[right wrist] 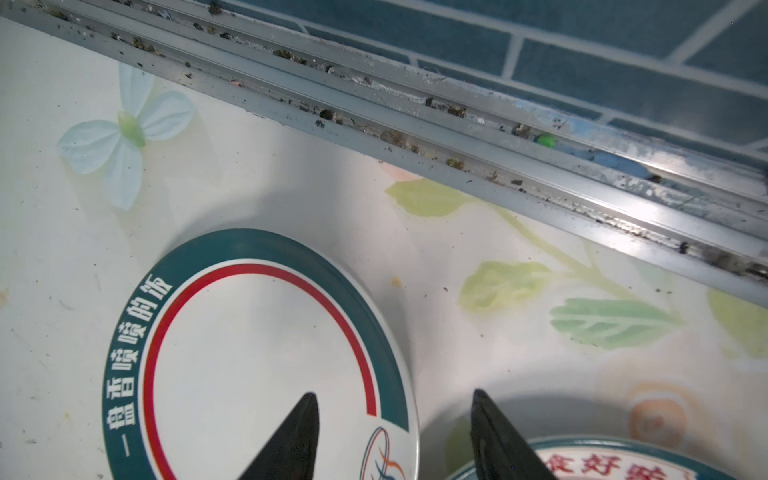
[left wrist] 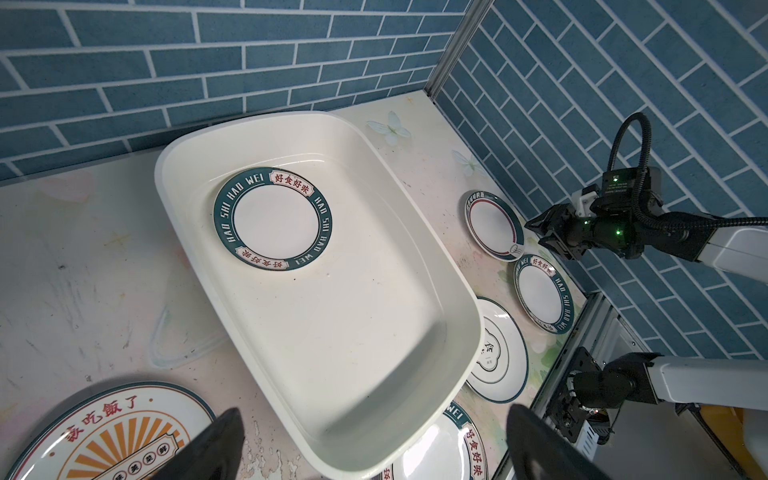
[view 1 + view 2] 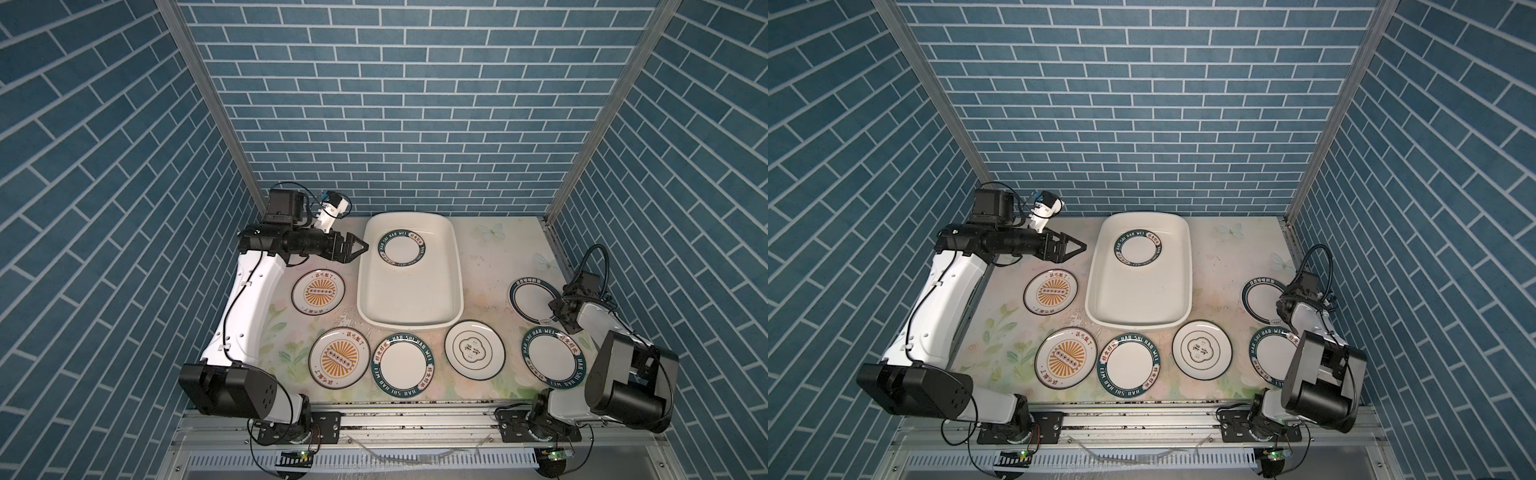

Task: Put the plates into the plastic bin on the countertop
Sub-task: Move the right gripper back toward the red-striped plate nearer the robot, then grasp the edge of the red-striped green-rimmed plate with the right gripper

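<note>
Straddling the rim of the red-ringed plate (image 1: 257,353), the right tool (image 1: 394,392) stands part spread, one finger over the plate and one off its edge, pinching nothing yet. That plate lies flat on the table (image 3: 490,257), to the right of the plastic bin (image 3: 409,295); the right arm is clearly the nearer. The left tool (image 3: 359,248) hangs fully spread and empty beside the bin's far left rim. Count: seven plates, with one lettered plate (image 3: 402,247) inside the bin and six on the table; one bin.
</note>
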